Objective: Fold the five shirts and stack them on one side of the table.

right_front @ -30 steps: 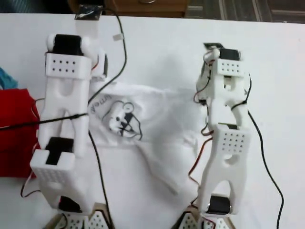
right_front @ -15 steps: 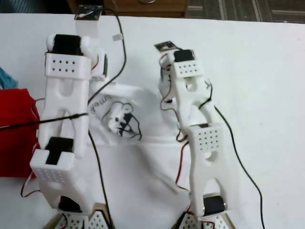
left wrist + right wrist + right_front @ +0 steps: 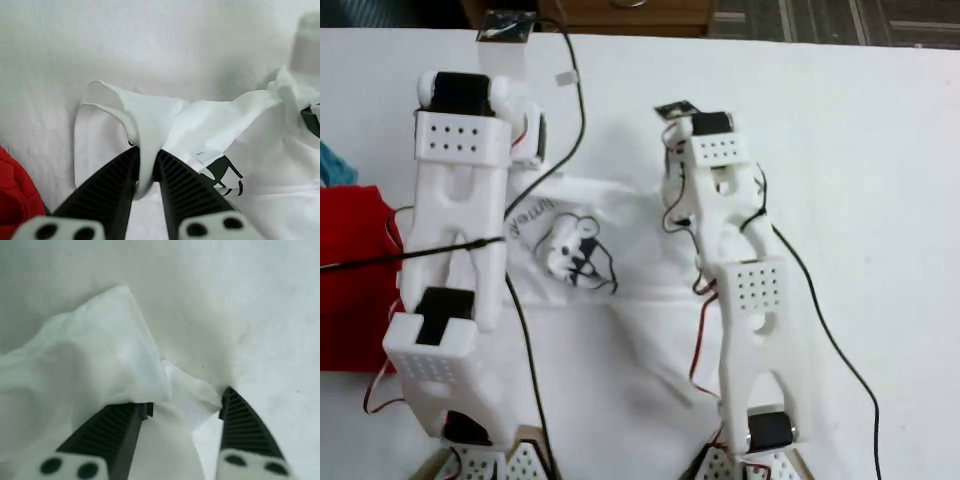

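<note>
A white shirt (image 3: 620, 250) with a black cartoon print lies crumpled on the table between my two arms. My left gripper (image 3: 146, 157) is shut on a raised fold of the white shirt (image 3: 215, 125) near its far left edge; in the high view the left gripper (image 3: 532, 150) sits at the shirt's far left corner. My right gripper (image 3: 186, 402) is open, its fingers straddling a bunched edge of the white shirt (image 3: 100, 350). From above, the right gripper (image 3: 672, 178) hangs over the shirt's far right part.
A red shirt (image 3: 350, 270) lies at the table's left edge, also seen as the red shirt (image 3: 12, 195) beside my left gripper. A blue cloth (image 3: 332, 165) peeks in behind it. Bare white table (image 3: 880, 150) stretches to the right. Cables trail along both arms.
My right arm has swung left over the shirt, and the shirt's right part is now drawn in toward the print. The left arm has kept still.
</note>
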`<state>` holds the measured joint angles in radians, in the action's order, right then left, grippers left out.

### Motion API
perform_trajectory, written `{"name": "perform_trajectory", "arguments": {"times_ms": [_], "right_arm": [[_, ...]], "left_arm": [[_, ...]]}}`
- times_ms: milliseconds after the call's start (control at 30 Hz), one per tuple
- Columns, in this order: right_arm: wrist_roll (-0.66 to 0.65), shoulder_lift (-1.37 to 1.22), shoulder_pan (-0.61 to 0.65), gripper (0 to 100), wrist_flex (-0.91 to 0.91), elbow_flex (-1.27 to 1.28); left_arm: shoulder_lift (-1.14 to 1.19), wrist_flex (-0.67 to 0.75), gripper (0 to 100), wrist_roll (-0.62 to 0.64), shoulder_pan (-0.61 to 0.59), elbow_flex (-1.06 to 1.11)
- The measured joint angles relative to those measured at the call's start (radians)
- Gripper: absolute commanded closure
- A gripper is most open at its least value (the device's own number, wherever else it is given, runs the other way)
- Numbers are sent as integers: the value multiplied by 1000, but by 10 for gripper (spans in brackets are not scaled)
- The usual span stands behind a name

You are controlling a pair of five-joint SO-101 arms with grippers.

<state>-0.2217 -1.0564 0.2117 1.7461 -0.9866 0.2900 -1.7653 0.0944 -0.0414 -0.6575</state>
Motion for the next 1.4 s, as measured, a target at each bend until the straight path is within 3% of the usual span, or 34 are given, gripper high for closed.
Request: {"name": "perform_trajectory", "arguments": {"times_ms": [467, 1067, 1400], "right_arm": [[0, 41, -87, 980, 2, -64], [-2, 861, -181, 980, 2, -66], [-2, 1215, -196, 981, 2, -49]], "left_arm": [[0, 0, 977, 0, 0, 0], [-20, -8, 977, -60, -133, -209], [-433, -8, 977, -126, -63, -138]]}}
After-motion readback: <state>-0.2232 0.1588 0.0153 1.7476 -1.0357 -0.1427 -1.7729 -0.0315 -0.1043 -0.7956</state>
